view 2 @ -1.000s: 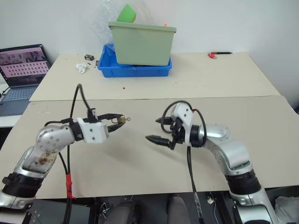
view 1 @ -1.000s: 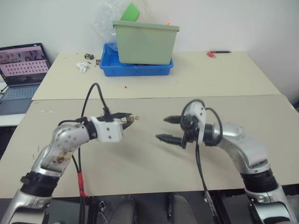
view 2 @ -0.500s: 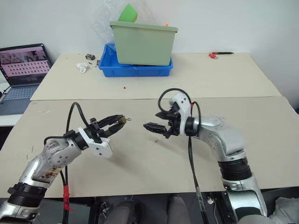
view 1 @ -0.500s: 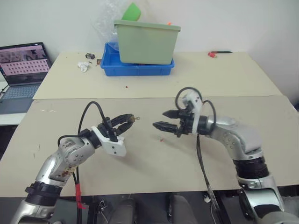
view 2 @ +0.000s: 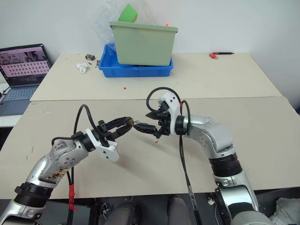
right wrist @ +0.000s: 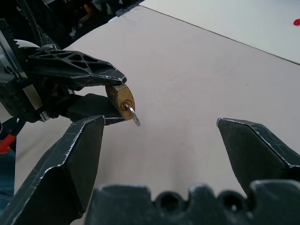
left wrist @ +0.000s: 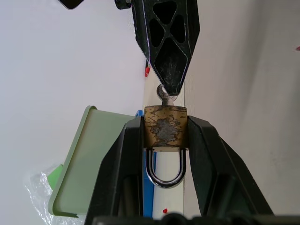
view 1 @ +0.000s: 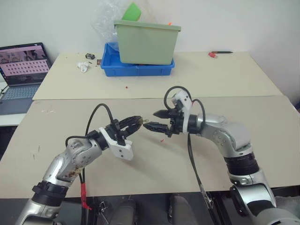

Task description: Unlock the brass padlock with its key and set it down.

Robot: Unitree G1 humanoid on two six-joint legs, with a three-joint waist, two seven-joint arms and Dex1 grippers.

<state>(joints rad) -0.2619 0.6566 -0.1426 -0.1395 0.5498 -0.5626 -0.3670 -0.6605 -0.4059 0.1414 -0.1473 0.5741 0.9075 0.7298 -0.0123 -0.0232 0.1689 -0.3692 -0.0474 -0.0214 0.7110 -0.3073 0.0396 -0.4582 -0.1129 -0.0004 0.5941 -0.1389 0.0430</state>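
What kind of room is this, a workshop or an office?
Probably a robot test lab in an office-like room: plain tables against a white wall, an open laptop to one side, stacked plastic bins, and two robot grippers, left and right, working on a small padlock.

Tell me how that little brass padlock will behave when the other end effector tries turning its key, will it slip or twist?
The brass padlock is metal, so probably stiff and heavy for its size. The left end effector pinches only its smooth flat sides, so it may pivot or slip. The key is a short stub, likely a fiddly hold for the right end effector.
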